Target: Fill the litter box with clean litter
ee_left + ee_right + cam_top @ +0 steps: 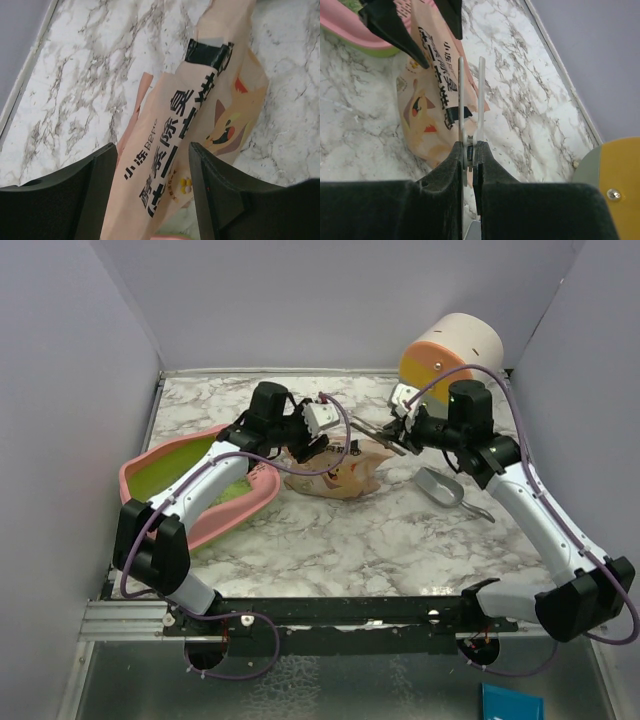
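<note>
Left jaws [152,150] are spread wide, one black finger [95,190] on each side of the tan pouch [200,110], which runs straight through the gap. Whether either pad is actually touching the paper, I can't tell. The right jaws [469,147] are pressed together, pinching the base of a thin metal tool [481,100]. It has two slim parallel blades with a small spring between them, and the blades point out at the pouch. From the right wrist the blade tips sit over the pouch's upper end, close to the left arm's fingers, but contact can't be made out. The pouch itself stands crinkled on the marble surface [350,540], cartoon cat facing the front and black Chinese lettering along it, with a dark band across it near one end. Moving outward from the pouch, the litter box [170,447] sits just to its left in the top view. It is a wide pink tray with a yellow-green inside, its near corner right up against the pouch and the left arm reaching across above it. To the right of the pouch, a little apart, lies the grey scoop [440,487], under the right arm. Beyond the pouch and to the right, by the back wall, stands the round drawer unit [455,350] in cream, orange and yellow.
</note>
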